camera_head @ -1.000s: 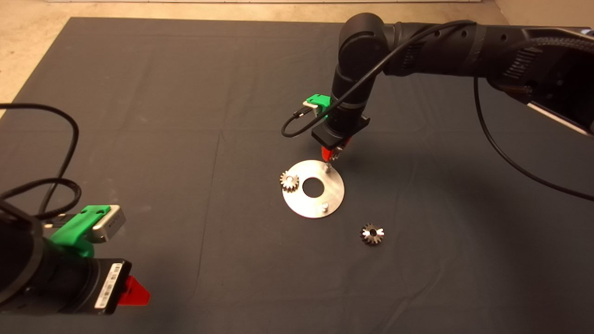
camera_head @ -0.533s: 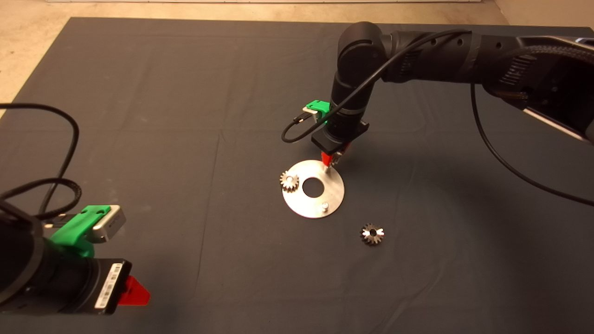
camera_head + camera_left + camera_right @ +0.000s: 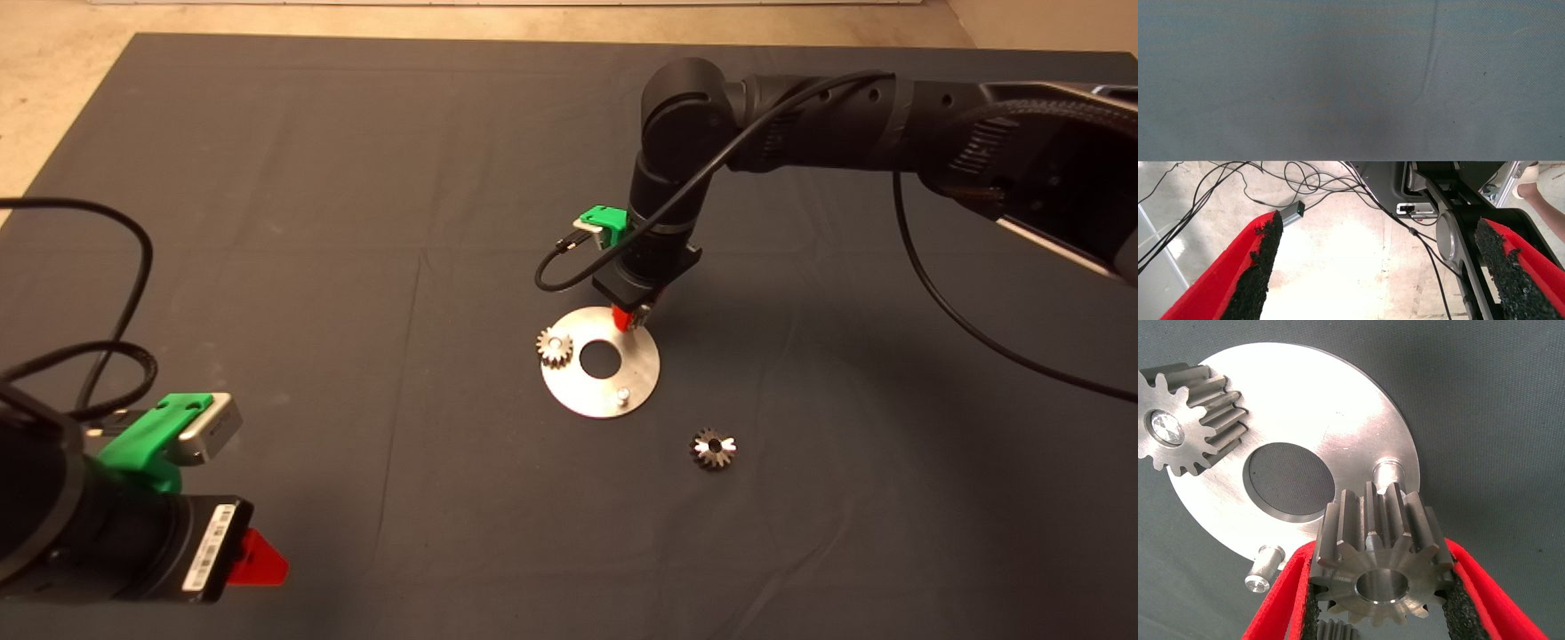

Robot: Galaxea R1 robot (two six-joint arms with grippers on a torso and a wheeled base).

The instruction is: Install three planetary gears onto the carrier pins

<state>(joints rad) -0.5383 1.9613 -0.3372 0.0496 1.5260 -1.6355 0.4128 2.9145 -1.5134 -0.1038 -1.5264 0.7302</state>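
Note:
My right gripper (image 3: 631, 318) is shut on a planetary gear (image 3: 1381, 563), held just above the far edge of the round carrier plate (image 3: 640, 369). In the right wrist view the held gear sits in front of one bare carrier pin (image 3: 1388, 470), close to it but not on it. A second bare pin (image 3: 624, 392) stands at the plate's near edge. Another gear (image 3: 554, 347) is seated on the left pin. A third gear (image 3: 712, 449) lies loose on the mat, to the near right of the plate. My left gripper (image 3: 258, 558) waits open at the lower left edge.
The dark mat (image 3: 311, 267) covers the table, with bare floor beyond its far edge. The left wrist view shows the mat's edge (image 3: 1338, 100), floor cables (image 3: 1305, 183), a robot base and a person's leg (image 3: 1548, 200).
My right gripper has come down and slightly left with the gear, from above the plate's far rim to just over the far pin. The left arm has not moved.

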